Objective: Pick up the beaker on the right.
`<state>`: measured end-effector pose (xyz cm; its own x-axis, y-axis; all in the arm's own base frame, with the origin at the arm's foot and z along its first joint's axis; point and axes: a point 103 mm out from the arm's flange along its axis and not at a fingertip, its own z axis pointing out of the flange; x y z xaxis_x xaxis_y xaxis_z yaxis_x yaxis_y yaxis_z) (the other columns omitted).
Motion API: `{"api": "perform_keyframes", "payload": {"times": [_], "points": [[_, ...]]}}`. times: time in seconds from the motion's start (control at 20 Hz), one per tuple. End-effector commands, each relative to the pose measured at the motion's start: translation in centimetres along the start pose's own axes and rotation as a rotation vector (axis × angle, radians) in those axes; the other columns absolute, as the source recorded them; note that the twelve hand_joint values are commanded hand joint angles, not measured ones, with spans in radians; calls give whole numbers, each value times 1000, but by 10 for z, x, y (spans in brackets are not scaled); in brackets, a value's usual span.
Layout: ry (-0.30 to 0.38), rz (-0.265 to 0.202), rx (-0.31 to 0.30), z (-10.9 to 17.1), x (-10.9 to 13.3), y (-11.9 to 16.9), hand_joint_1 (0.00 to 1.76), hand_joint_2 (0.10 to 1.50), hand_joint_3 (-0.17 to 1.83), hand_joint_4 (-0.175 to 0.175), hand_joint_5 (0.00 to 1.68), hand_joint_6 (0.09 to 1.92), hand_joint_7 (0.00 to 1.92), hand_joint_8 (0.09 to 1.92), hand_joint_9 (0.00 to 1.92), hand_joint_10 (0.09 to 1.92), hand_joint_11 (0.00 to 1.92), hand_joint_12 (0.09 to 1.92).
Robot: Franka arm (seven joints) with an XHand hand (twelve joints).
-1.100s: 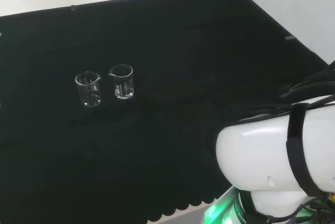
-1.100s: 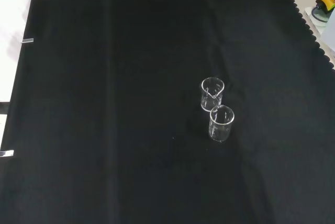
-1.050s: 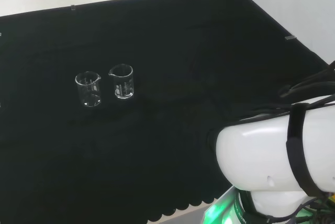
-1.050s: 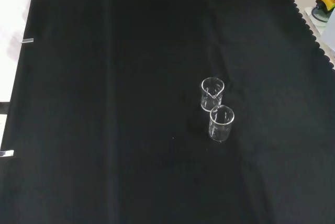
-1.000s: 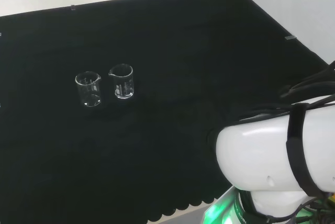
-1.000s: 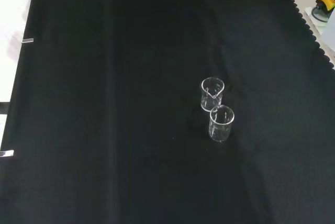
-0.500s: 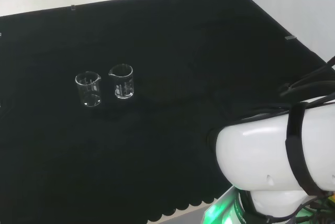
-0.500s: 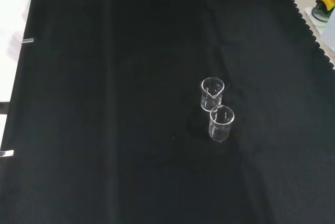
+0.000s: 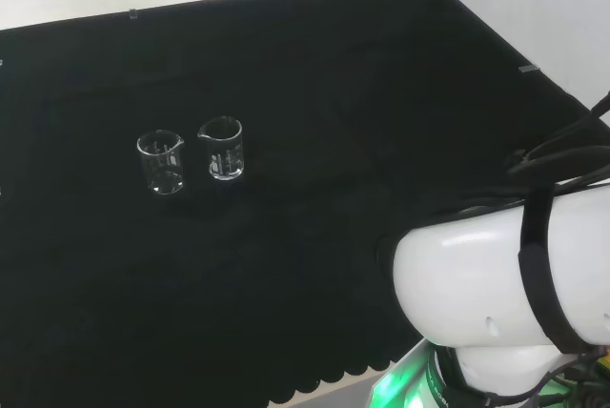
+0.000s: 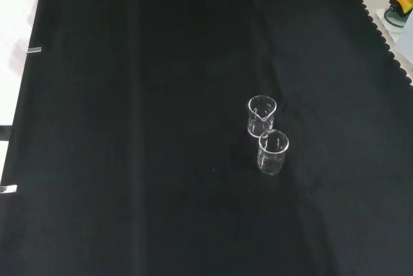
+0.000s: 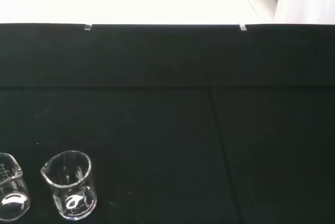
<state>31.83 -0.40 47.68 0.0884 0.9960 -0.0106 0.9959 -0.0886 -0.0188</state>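
Two small clear glass beakers stand upright and close together on the black cloth, both seemingly empty. In the head view the left beaker (image 9: 161, 162) and the right beaker (image 9: 221, 149) stand side by side at centre left. The front view has them one behind the other, the head view's right beaker (image 10: 261, 115) being the higher one and its neighbour (image 10: 272, 151) the lower. From the wrist view, one beaker (image 11: 69, 184) is whole and the other (image 11: 10, 186) is cut by the picture's edge. Nothing touches either beaker.
The arm's own white link (image 9: 505, 284) bulks large at the head view's lower right, with black cables above it. The cloth's scalloped edge (image 9: 324, 384) runs beside the arm's base. A yellow and red object (image 10: 400, 0) sits off the cloth at the front view's upper right.
The arm's white link and its cables have shifted very slightly in the head view. Both beakers stand where they were.
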Motion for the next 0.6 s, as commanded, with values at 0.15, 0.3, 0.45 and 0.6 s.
{"api": "perform_keyframes", "payload": {"times": [0.15,0.3,0.45,0.6], "points": [[11,15,8,19,2,10,125,1069,780,-41,122,87,9,465,13,655,0,780],[24,7,16,35,-1,23,143,1060,780,-41,123,87,9,470,14,658,0,781],[55,-22,31,54,-14,49,162,1050,781,-41,124,87,9,475,16,662,0,780],[83,-44,44,71,-33,75,170,1046,783,-41,124,87,9,477,18,664,0,779]]}}
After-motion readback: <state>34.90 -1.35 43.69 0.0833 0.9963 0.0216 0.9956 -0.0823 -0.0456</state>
